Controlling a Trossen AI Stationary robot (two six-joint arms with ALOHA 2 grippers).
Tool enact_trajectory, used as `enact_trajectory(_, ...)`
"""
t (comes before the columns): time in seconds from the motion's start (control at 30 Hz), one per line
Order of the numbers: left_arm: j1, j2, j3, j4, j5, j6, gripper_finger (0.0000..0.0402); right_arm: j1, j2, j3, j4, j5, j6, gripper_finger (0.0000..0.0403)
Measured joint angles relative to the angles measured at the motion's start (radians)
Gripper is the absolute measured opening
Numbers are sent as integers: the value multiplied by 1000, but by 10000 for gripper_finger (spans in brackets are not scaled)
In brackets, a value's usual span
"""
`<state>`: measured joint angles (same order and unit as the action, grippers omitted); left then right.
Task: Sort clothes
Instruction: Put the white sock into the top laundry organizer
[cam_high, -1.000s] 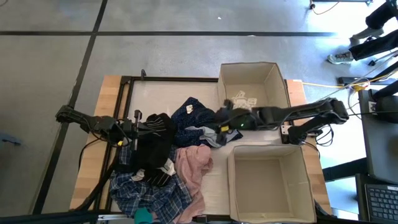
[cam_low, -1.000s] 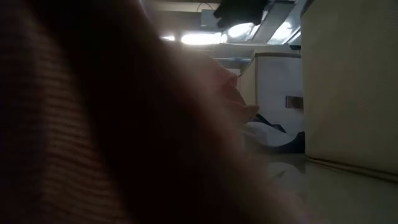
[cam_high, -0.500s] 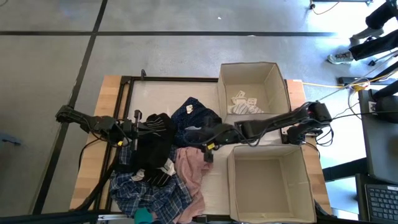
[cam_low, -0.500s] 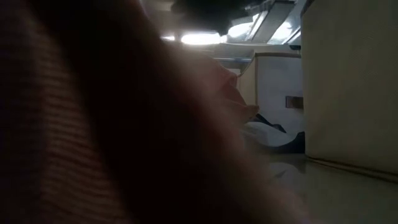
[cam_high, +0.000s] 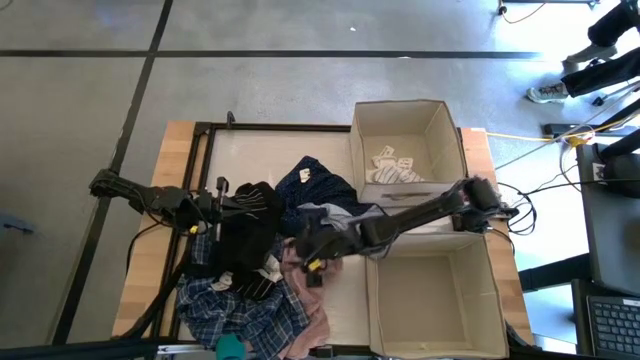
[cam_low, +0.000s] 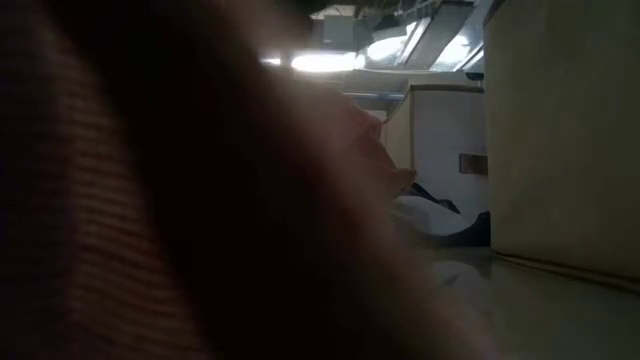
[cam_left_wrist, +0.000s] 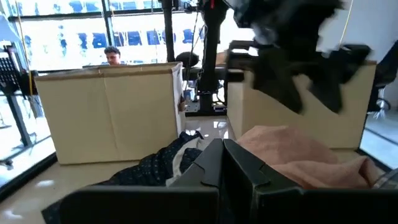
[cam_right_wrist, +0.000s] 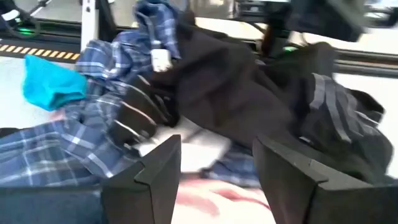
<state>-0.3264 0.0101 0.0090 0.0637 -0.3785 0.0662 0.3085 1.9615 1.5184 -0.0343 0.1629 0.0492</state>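
Right gripper (cam_high: 308, 250) now over the pink garment (cam_high: 312, 285), near the middle of the clothes pile; a second ago beside the far cardboard box (cam_high: 404, 140), half a second ago over the grey-blue piece (cam_high: 335, 212) just left of that box. Right arm stretched across the gap between the far box and the near cardboard box (cam_high: 432, 290), reaching away from both toward the pile. Fingers (cam_right_wrist: 160, 163) apart, nothing between them, pink cloth directly below and the black garment (cam_right_wrist: 236, 81) ahead.

Left gripper (cam_high: 222, 200) unchanged from the earlier frames: parked at the black garment (cam_high: 245, 235) on the pile's left side, fingers (cam_left_wrist: 211, 165) pressed together, nothing seen clamped in them.

Pile itself little altered. Navy garment (cam_high: 308, 185) on the pile's far edge, next to the far box. Plaid shirt (cam_high: 235, 310) on the pile's near left, teal piece (cam_high: 232, 346) at its near edge. Cream-white garment (cam_high: 392, 166) lying inside the far box, as before. Near box holding no clothes.

Low view blocked over its left and middle by dark cloth close against the lens; beyond it, the box walls as before, while the dark shape high in that view differs from the earlier frames.

In the left wrist view, the right arm (cam_left_wrist: 292, 56) blurred above the pink cloth (cam_left_wrist: 292, 155), with a person visible past the box.
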Motion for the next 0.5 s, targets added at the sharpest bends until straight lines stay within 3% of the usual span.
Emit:
enact_trajectory(0.23,0,0,0,32,0,-16,1,56,148,106,-20,-2,-6,199)
enact_trajectory(0.5,-1,-1,0,42,0,-90,1,65,248,125,14,8,-6,199)
